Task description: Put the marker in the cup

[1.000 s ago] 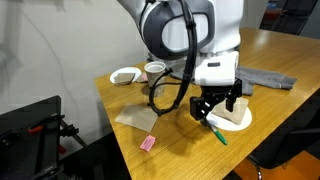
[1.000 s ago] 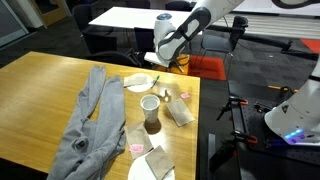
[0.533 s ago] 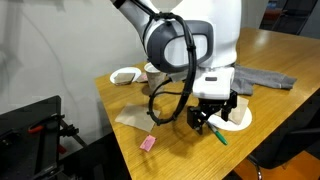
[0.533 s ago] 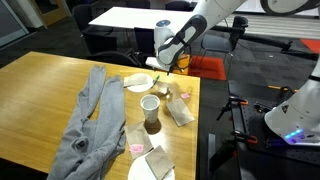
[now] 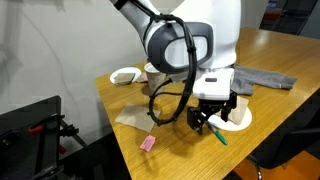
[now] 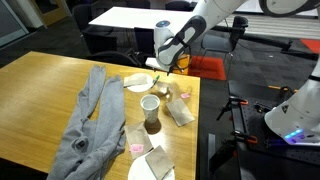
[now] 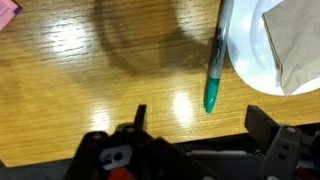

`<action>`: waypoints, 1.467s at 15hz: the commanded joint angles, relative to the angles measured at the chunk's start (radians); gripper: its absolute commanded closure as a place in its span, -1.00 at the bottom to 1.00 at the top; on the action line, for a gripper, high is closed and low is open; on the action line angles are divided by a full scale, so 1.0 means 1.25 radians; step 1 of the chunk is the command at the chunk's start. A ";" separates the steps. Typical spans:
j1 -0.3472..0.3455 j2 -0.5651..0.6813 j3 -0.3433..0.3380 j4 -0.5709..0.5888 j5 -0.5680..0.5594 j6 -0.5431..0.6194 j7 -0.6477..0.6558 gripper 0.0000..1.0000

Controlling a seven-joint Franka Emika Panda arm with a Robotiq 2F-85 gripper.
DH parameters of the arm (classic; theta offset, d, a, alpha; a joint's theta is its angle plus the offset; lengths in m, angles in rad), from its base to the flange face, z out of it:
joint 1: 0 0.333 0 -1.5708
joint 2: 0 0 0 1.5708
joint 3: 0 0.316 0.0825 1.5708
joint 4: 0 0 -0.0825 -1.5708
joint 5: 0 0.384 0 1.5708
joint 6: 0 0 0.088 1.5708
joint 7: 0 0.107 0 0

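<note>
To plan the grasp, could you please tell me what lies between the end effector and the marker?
In the wrist view, only bare wooden table separates the open end effector from the marker; nothing else intervenes.

A wooden table (image 5: 280, 50) bears a flat white plate (image 7: 245, 52) near one edge, and a folded napkin (image 7: 295, 45) lies on the plate. A grey cloth (image 6: 85, 125) sprawls along the tabletop. A shallow white bowl (image 5: 125, 75) sits near another edge. A loose napkin (image 5: 134, 118) lies flat near the corner, with a small pink block (image 5: 148, 143) just beside it.
</note>
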 commanded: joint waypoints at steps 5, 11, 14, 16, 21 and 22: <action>0.010 0.047 -0.011 0.071 0.002 -0.029 0.004 -1.00; 0.001 0.102 -0.005 0.146 0.010 -0.057 0.007 -1.00; -0.004 0.129 -0.003 0.181 0.011 -0.080 0.010 -1.00; -0.008 0.148 -0.002 0.204 0.012 -0.092 0.010 -1.00; -0.017 0.192 -0.003 0.252 0.012 -0.114 0.012 -1.00; -0.019 0.198 -0.002 0.260 0.012 -0.118 0.012 -1.00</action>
